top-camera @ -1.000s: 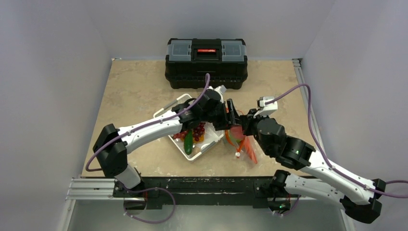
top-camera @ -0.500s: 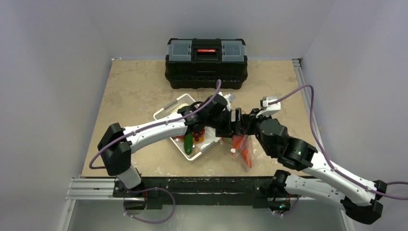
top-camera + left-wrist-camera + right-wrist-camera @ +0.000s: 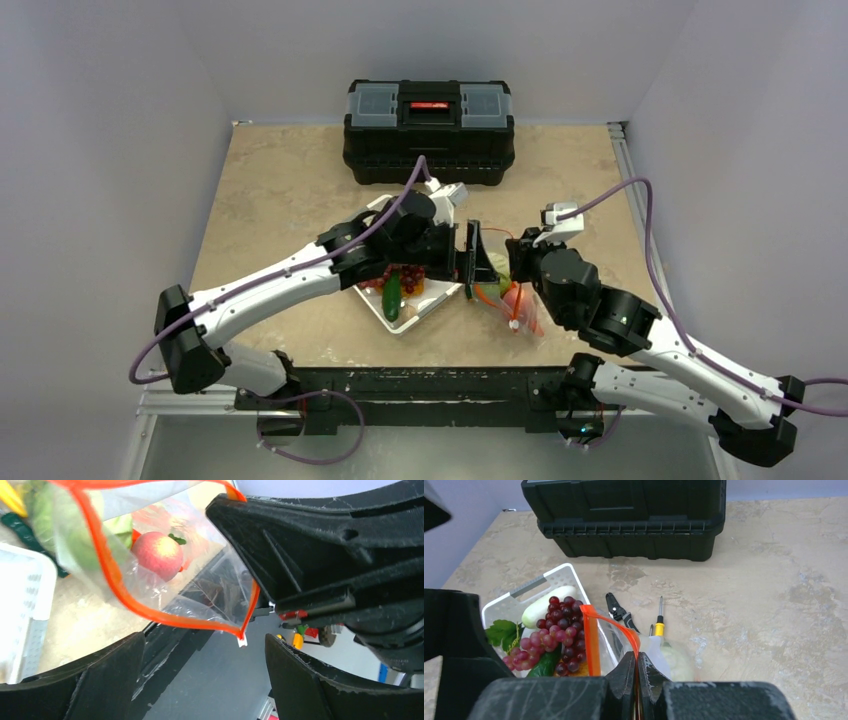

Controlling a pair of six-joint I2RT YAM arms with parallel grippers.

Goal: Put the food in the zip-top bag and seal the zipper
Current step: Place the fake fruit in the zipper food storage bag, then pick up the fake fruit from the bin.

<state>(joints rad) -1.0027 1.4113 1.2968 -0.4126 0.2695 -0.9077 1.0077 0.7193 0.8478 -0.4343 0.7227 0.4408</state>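
My left gripper [image 3: 205,645] has opened wide; my right gripper [image 3: 636,662] pinches the clear crinkly plastic bag [image 3: 200,595] by its orange-red strip [image 3: 150,614], so I should hold it steady

no readable text, labels or numbers anywhere

left arm stretched inward | left hand [image 3: 470,262] jaws wide | right arm bent | right hand [image 3: 636,662] pinched closed

Beige table [image 3: 280,180]: toolbox [image 3: 429,130], basket [image 3: 408,322], shears [image 3: 619,612], screwdriver [image 3: 658,627]
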